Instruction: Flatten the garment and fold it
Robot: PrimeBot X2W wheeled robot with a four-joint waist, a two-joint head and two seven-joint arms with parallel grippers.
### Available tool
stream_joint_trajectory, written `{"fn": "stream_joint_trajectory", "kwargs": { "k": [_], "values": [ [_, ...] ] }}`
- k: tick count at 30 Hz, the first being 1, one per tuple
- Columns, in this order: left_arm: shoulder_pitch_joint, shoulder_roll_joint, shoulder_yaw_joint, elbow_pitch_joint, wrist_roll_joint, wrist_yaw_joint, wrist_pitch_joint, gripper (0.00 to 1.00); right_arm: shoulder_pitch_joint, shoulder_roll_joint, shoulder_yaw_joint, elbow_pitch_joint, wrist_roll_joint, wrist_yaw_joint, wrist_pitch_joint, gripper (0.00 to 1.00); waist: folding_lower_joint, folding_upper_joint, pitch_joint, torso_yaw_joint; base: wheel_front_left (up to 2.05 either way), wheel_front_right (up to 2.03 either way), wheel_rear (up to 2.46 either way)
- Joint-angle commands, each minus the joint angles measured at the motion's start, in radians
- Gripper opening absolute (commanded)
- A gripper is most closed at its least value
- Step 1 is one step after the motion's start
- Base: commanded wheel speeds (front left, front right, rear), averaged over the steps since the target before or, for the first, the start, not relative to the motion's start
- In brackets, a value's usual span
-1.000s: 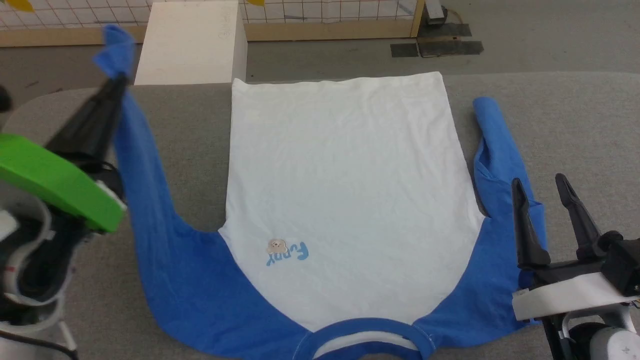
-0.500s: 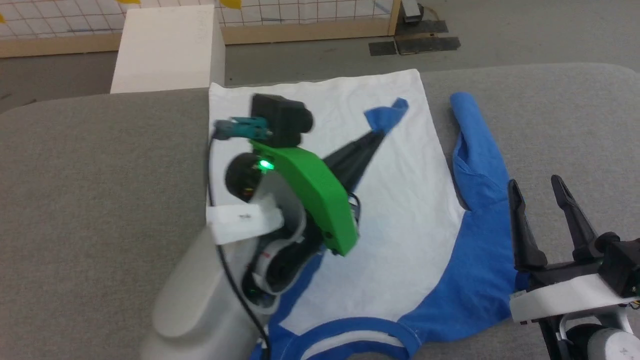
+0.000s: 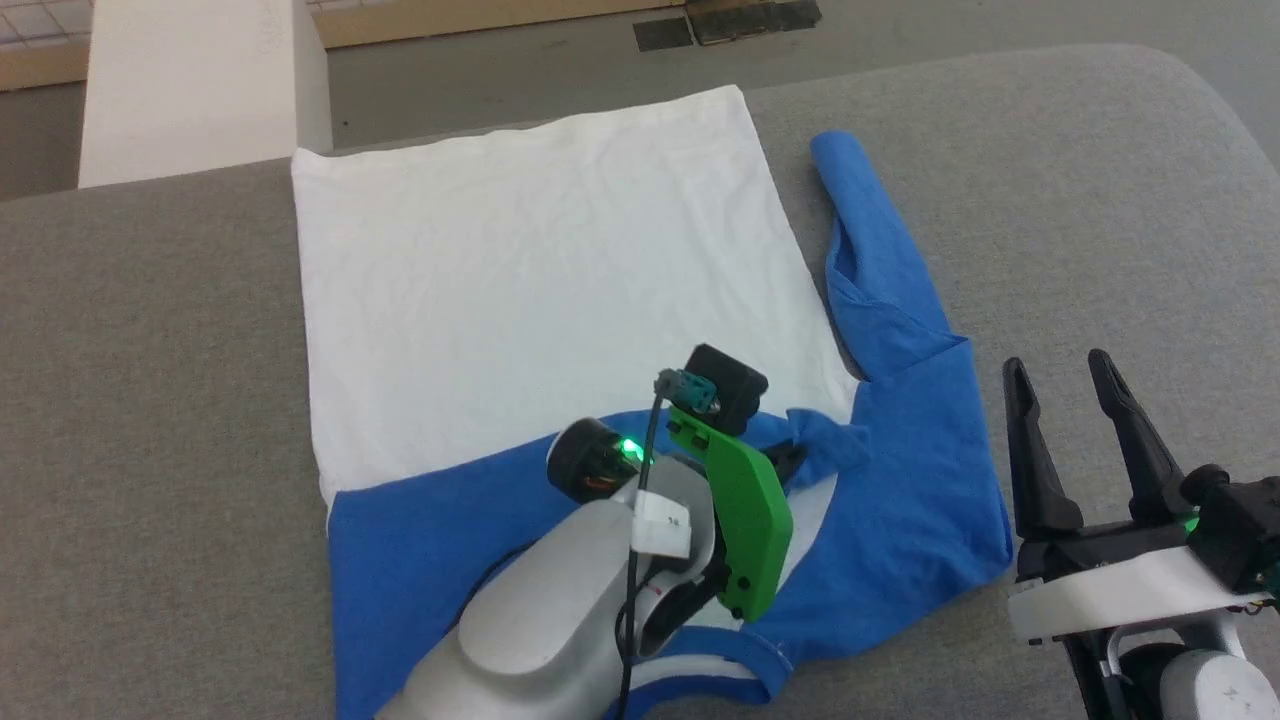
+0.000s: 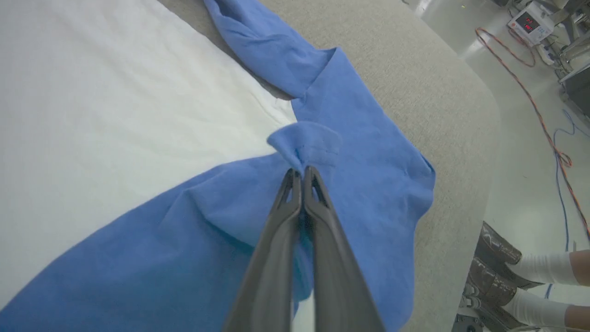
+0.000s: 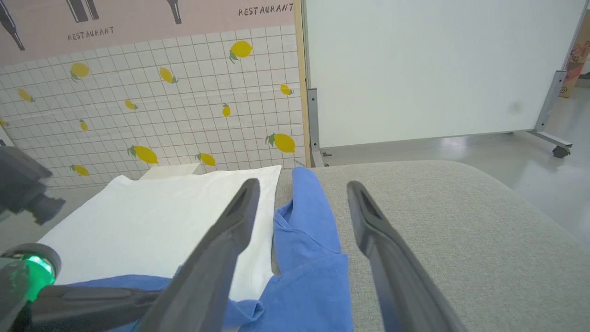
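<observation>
On the grey padded table (image 3: 150, 400), the soft blue and white T-shirt (image 3: 540, 270) lies flat. At its five o'clock, the left gripper (image 4: 302, 171) pinches its blue sleeve end (image 4: 306, 145). Out at four o'clock, the right gripper (image 3: 1055, 362) has fingers spread, holding nothing.

Pink wall panel (image 5: 138, 18): the word "RESTAURANT" stood twice, in dark capitals. Floor device (image 4: 530, 22): red digits, too small to read.
</observation>
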Motion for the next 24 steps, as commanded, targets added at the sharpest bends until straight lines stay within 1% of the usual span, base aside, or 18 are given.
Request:
{"fn": "stream_joint_trajectory", "kwargs": {
  "k": [1, 6, 7, 9, 11, 13, 15, 17, 18, 20, 24],
  "values": [
    [-0.014, -0.005, -0.017, 0.023, 0.000, -0.014, -0.008, 0.00, -0.015, 0.000, 0.002, 0.005, 0.007, -0.002, -0.010, 1.00, 0.0001, -0.0001, 0.020, -0.022, 0.00, 0.00, 0.00],
    [-0.014, -0.006, -0.083, 0.078, -0.035, -0.042, -0.018, 0.00, -0.019, 0.000, -0.001, 0.022, 0.009, -0.002, -0.020, 1.00, 0.0001, -0.0001, 0.019, -0.023, 0.00, 0.00, 0.00],
    [-0.015, -0.007, -0.095, 0.082, -0.041, -0.044, -0.017, 0.20, -0.019, 0.000, -0.003, 0.024, 0.009, -0.002, -0.021, 1.00, 0.0001, -0.0001, 0.017, -0.020, 0.00, 0.00, 0.00],
    [-0.015, -0.007, -0.116, 0.083, -0.068, -0.049, -0.010, 1.00, -0.019, 0.000, -0.006, 0.028, 0.009, -0.002, -0.023, 1.00, 0.0001, -0.0001, 0.011, -0.011, 0.00, 0.00, 0.00],
    [-0.019, -0.007, -0.126, 0.071, -0.095, -0.052, -0.011, 1.00, -0.018, 0.000, -0.006, 0.028, 0.006, -0.002, -0.020, 1.00, 0.0001, -0.0001, 0.005, -0.001, 0.00, 0.00, 0.00],
    [-0.025, -0.007, -0.111, 0.043, -0.120, -0.047, -0.041, 1.00, -0.017, 0.000, -0.008, 0.024, 0.003, -0.002, -0.016, 1.00, 0.0001, -0.0001, 0.000, 0.012, 0.00, 0.00, 0.00],
    [-0.028, -0.007, -0.078, 0.009, -0.131, -0.034, -0.092, 1.00, -0.015, 0.000, -0.012, 0.019, -0.002, -0.002, -0.012, 1.00, 0.0001, -0.0001, -0.005, 0.026, 0.00, 0.00, 0.00],
    [-0.023, 0.006, -0.030, -0.032, -0.136, -0.017, -0.157, 1.00, -0.015, 0.000, -0.016, 0.013, -0.009, -0.002, -0.005, 1.00, 0.0001, -0.0001, -0.008, 0.041, 0.00, 0.00, 0.00],
    [-0.018, 0.025, -0.003, -0.057, -0.134, -0.007, -0.194, 1.00, -0.017, 0.000, -0.019, 0.008, -0.015, -0.002, 0.000, 1.00, 0.0001, -0.0001, -0.008, 0.050, 0.00, 0.00, 0.00],
    [-0.002, 0.074, 0.056, -0.098, -0.122, 0.026, -0.267, 1.00, -0.024, 0.000, -0.023, 0.001, -0.031, -0.002, 0.015, 1.00, 0.0001, -0.0001, -0.005, 0.065, 0.00, 0.00, 0.00],
    [0.054, 0.195, 0.187, -0.164, -0.086, 0.107, -0.421, 1.00, -0.067, 0.000, -0.047, 0.003, -0.058, -0.002, 0.061, 1.00, 0.0001, -0.0001, 0.015, 0.094, 0.00, 0.00, 0.00]
  ]
}}
